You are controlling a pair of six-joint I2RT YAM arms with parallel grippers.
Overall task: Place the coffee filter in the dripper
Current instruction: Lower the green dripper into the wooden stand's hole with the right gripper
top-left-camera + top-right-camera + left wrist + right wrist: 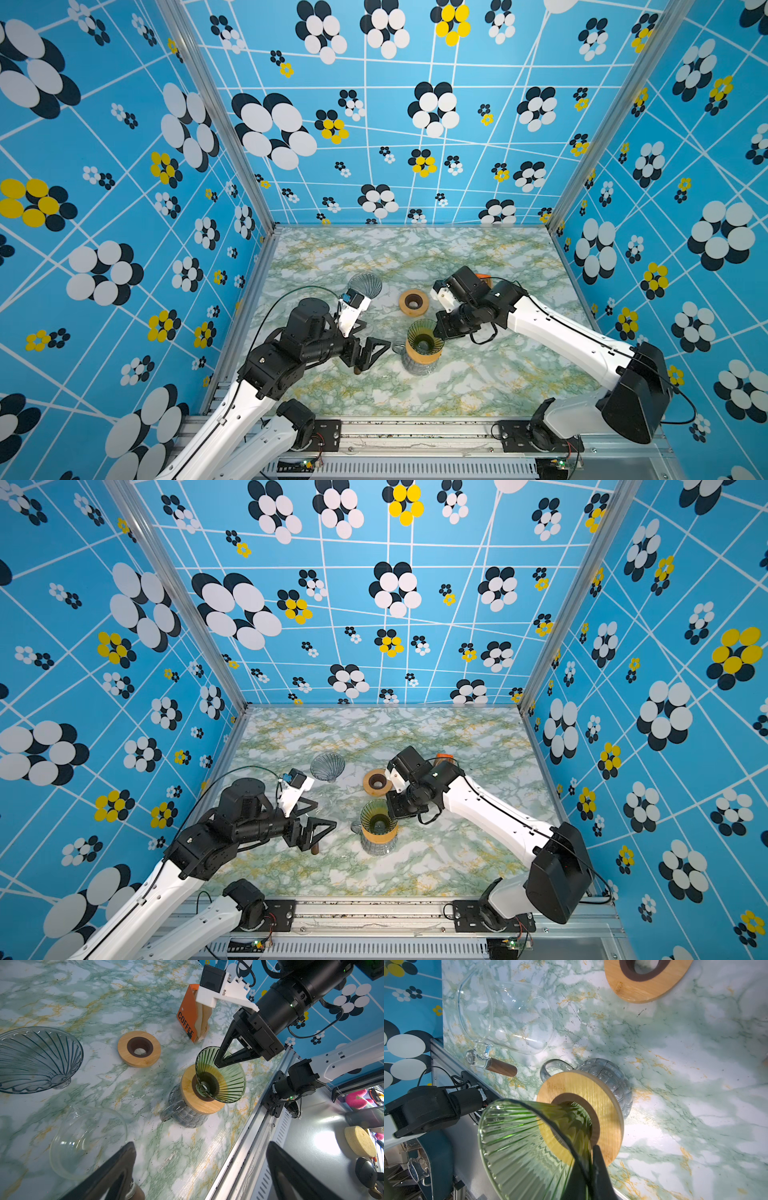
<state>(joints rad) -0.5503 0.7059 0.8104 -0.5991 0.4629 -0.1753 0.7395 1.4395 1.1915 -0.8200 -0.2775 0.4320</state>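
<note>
Working over the marble table (498,257), filter step not begun, I judge. Ribbed glass server (182,1113) stands upright, wooden collar (199,1097) on its mouth, green dripper (226,1084) seated in the collar, empty. Orange filter box (187,1020) stands behind my right wrist, brown paper filters (204,1020) showing in it (none out yet). My right claw (218,1062) is clamped on the dripper's rim, one finger inside, one outside. My left claw (374,355) hangs spread wide, holding nothing, near the server. Next: release rim, reach back to box, pinch one filter by its edge, lower it point-down into the cone.
</note>
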